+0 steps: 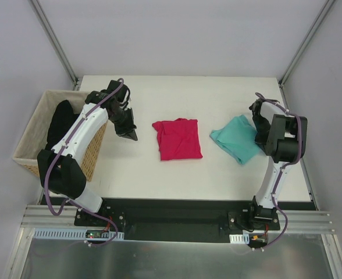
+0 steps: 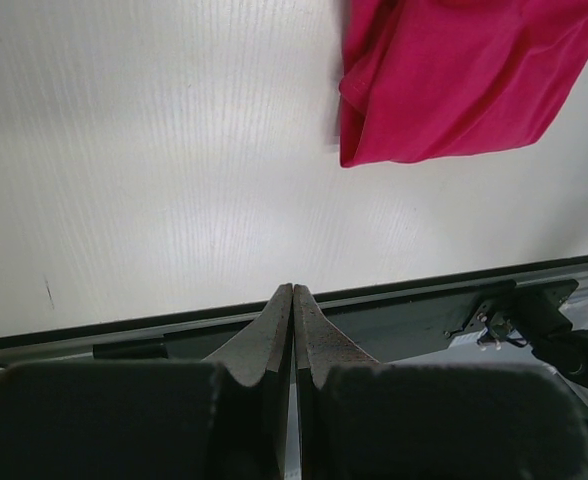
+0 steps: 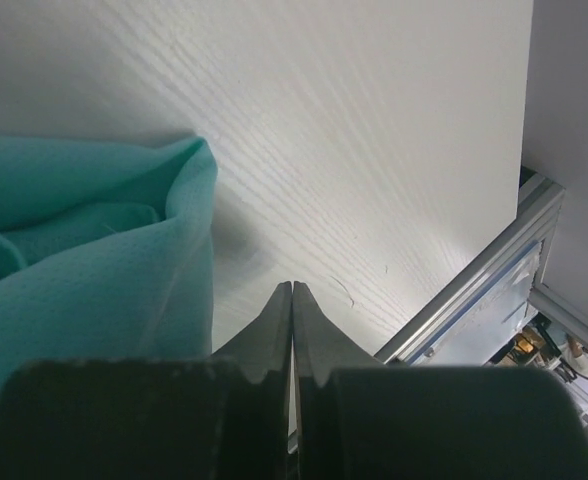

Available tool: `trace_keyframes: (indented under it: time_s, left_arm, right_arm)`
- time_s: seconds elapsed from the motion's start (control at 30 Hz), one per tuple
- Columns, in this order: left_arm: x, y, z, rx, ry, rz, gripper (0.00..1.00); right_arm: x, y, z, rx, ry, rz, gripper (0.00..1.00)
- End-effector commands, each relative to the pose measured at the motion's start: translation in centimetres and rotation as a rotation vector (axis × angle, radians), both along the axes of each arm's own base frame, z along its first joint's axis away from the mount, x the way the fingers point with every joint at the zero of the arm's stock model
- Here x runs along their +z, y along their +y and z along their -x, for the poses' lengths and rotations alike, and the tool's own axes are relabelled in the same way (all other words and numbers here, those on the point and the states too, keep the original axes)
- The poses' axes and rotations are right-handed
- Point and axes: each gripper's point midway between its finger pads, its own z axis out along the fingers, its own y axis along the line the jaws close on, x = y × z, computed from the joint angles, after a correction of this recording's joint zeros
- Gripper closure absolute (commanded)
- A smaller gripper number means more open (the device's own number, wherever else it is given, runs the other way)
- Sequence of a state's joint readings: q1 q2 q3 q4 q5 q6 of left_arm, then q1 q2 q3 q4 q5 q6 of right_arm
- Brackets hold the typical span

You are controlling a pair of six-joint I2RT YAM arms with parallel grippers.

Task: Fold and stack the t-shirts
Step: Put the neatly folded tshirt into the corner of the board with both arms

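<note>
A crimson-pink t-shirt lies folded into a rough square at the middle of the white table. In the left wrist view the same pink shirt fills the upper right corner. A teal t-shirt lies folded to the pink one's right, apart from it. My left gripper hangs shut and empty left of the pink shirt, its jaws pressed together. My right gripper is shut on nothing, just beside the right edge of the teal shirt.
A woven wicker basket stands at the table's left edge with a dark cloth in it, and my left arm passes over its right rim. The black front strip and the aluminium rail mark the table's near edge.
</note>
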State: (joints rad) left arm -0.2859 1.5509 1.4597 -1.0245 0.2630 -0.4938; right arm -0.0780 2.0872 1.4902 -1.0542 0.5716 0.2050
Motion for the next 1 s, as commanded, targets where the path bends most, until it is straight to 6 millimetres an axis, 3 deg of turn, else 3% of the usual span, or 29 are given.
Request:
trace_keyframes:
  time_s: [0.0,0.3,0.4,0.6,0.77,0.97]
  left_arm:
    - [1.1,-0.5,-0.7,-0.016,-0.026,0.034,1.0]
    - [0.8,-0.5,-1.1,-0.014,-0.022,0.029,1.0]
    - [0.6,-0.3,-1.0,-0.007,-0.02,0.019,1.0]
    - [0.2,-0.3,-1.0,0.001,-0.012,0.016,1.0]
    - [-0.2,-0.6,-1.0,0.004,-0.001,0.03,1.0]
    - [0.0,-0.7,-1.1,-0.005,-0.008,0.036,1.0]
  right_arm:
    - [1.8,0.1,0.5,-0.003,-0.031,0.034,0.99]
    - [5.8,0.2,-2.7,0.002,-0.145,0.042,0.99]
    - [6.2,0.5,-3.0,0.019,-0.146,0.041,0.99]
    - [6.2,1.8,-1.7,0.063,-0.119,0.046,0.99]
    - [6.4,4.9,-0.4,0.128,-0.129,0.031,0.99]
    - [5.6,6.7,0.5,0.154,-0.111,0.021,0.99]
